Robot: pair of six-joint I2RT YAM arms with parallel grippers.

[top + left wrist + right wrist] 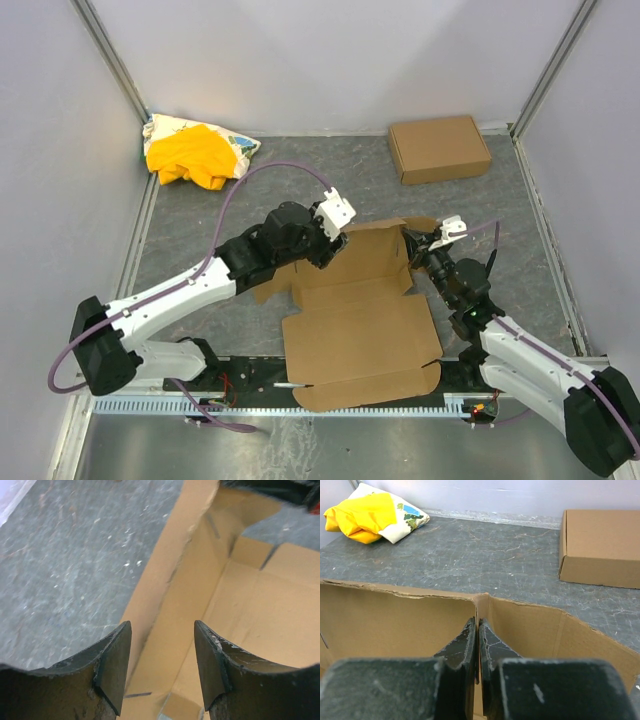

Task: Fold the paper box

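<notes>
Paper box (360, 335) nearest, closed box (440, 148) behind (cloth heap (195, 152) far-left)

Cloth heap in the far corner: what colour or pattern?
Yellow cloth heap with a white, printed part; the right wrist view shows it best.

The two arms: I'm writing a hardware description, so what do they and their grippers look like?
The left arm and right arm have white links between bulky black joints, with a purple cable looping along each. The left gripper and right gripper have black, scuffed fingers.
</notes>
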